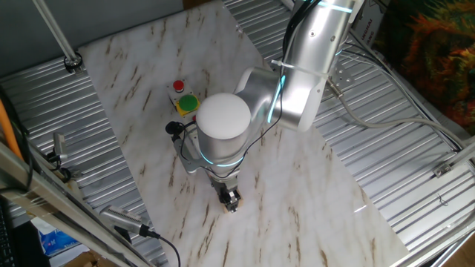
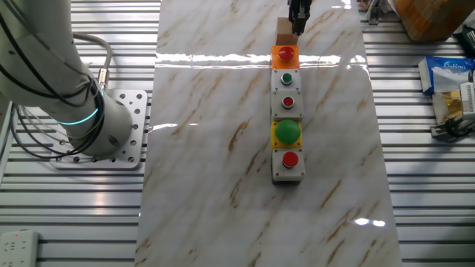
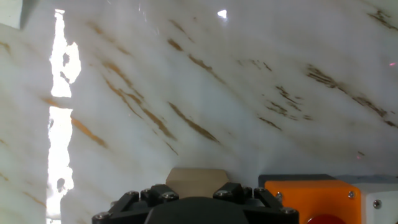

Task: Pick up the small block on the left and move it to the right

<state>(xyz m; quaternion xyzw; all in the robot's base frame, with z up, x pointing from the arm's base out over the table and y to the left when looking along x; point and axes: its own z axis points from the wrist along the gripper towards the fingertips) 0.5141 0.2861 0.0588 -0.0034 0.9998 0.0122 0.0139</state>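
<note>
The small block is a plain tan wooden cube at the far end of the button row, right beside the orange box with a red button. My gripper comes down on it from above. In the hand view the block sits between the dark finger bases with no gap showing on either side, and the orange box is just to its right. In one fixed view the block shows at my fingertips, low over the marble board. The jaws look shut on it.
A row of boxes runs from the orange one: white with a green button, white with a red button, a big green button, a red button. The marble board lies on ribbed metal. The arm's base stands beside the board.
</note>
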